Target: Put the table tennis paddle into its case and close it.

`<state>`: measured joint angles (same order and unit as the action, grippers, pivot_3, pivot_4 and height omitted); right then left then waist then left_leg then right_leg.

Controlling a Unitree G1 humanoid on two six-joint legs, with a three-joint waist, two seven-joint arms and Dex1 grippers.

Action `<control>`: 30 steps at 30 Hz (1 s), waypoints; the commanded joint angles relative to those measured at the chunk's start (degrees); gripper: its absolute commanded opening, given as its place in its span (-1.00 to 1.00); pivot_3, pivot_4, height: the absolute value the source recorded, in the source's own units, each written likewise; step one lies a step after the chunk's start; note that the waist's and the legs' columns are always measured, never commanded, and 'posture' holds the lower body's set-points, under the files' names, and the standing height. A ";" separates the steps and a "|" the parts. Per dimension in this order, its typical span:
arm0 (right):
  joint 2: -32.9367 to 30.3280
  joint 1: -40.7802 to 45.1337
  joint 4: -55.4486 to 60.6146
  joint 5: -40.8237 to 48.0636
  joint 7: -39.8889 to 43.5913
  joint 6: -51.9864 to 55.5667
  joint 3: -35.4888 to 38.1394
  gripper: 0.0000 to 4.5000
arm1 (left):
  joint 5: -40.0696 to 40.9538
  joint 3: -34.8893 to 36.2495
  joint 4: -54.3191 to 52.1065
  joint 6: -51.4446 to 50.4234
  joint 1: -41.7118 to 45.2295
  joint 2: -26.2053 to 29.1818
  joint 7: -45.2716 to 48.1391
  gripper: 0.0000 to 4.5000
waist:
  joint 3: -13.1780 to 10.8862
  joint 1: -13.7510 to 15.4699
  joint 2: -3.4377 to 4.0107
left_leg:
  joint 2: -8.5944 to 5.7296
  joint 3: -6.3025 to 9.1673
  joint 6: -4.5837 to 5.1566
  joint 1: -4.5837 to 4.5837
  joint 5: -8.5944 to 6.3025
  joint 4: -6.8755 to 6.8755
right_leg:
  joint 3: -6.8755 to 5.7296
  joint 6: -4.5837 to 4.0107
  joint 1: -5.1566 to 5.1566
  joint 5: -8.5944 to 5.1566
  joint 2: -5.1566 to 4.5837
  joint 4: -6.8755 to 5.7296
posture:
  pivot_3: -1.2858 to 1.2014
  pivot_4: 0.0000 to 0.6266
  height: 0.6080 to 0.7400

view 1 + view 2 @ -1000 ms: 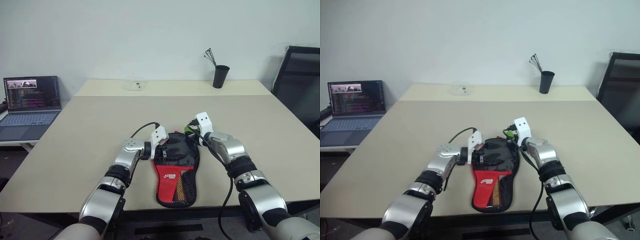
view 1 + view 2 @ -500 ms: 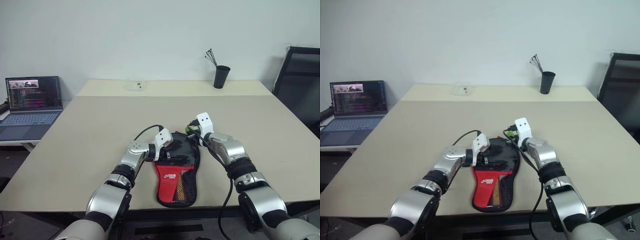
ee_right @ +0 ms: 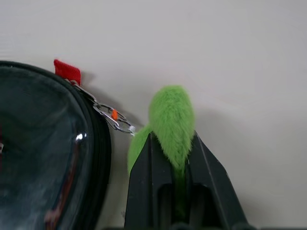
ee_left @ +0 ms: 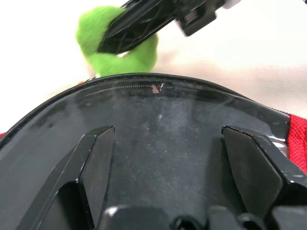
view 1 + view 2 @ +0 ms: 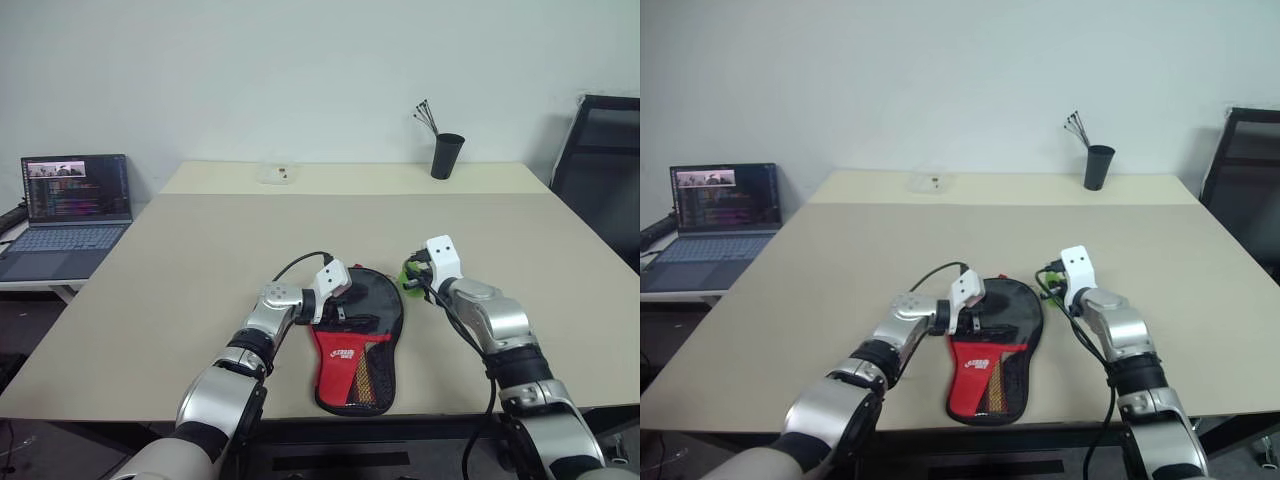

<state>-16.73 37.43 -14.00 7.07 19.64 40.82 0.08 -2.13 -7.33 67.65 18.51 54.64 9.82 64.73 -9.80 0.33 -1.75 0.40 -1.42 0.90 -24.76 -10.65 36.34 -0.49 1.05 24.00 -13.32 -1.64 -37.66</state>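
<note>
Right gripper (image 3: 172, 158) is clamped on the green fluffy zip tag (image 3: 170, 120), just off the case (image 5: 357, 335) rim; left gripper (image 4: 168, 163), fingers apart, presses the case top onto the surface (image 5: 200, 260). Paddle cannot be seen, presumably inside. Judgement: drag the tag steadily along the zip line while the left holds the case down.

Head-mounted stereo pair: both eyes look forward and down across the table (image 5: 200, 260), the arms entering from 6 o'clock; the two views share nearly the whole tabletop. Left wrist camera: set very close above the case (image 4: 158, 139), facing along its own fingers (image 4: 96, 158) toward the green tag (image 4: 120, 45). Right wrist camera: equally close, facing along its fingers (image 3: 144, 187); it shares the tag and the case's rim with the left wrist view.
</note>
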 commanded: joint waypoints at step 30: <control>-11.64 -43.93 74.00 38.44 13.88 47.26 15.34 -0.99 | -4.77 -1.85 5.27 -1.54 0.29 -2.95 -1.27 0.73 | 0.33 1.04 0.30 | -0.17 0.89 -0.04 0.06 -0.04 0.00 | -0.57 -0.18 -0.77 -0.22 -0.42 0.80 | 0.03 -0.52 1.00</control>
<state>-27.44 -5.21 57.72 40.56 31.33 87.90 14.76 -4.59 -7.33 70.54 17.79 56.59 7.45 63.18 -9.47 1.37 -1.45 0.20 -0.53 0.86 -24.71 -10.69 36.34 -1.07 0.88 23.22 -13.54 -2.09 -36.85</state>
